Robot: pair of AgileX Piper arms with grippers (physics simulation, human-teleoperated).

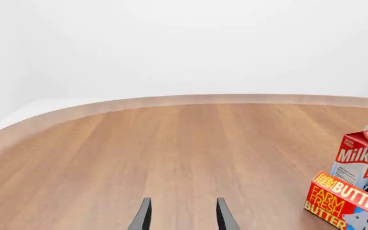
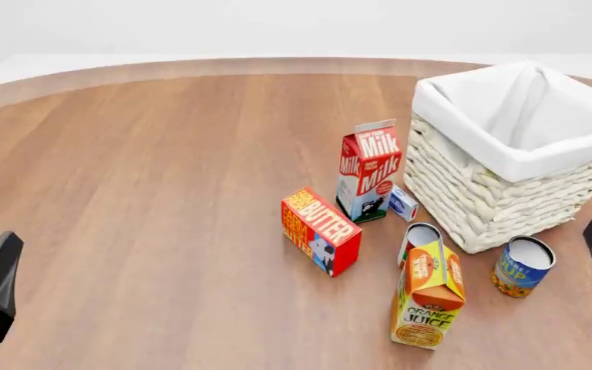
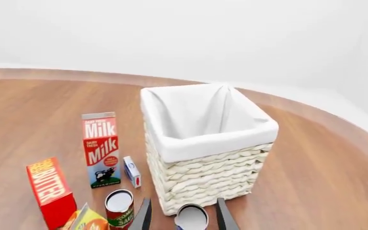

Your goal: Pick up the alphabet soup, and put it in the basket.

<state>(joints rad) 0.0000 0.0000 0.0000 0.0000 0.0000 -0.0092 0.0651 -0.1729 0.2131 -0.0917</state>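
Blue-and-orange, the alphabet soup point(image 2: 523, 266) stands upright on the wooden table point(image 2: 152, 193) just beside the front corner of the wicker basket point(image 2: 502, 193), near an orange juice carton point(image 2: 427, 297), while the left gripper point(image 1: 182, 215) and right gripper point(image 3: 182, 215) both hover with fingers apart, holding nothing.

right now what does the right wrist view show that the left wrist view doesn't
Only the right wrist view shows the alphabet soup between the right end effector fingers' tips, the red-and-white can and a corner of the orange juice carton. Only the left wrist view shows the left end effector, open over bare table. Both show the milk carton, the butter box, the small blue-and-white box and at least a sliver of the basket.
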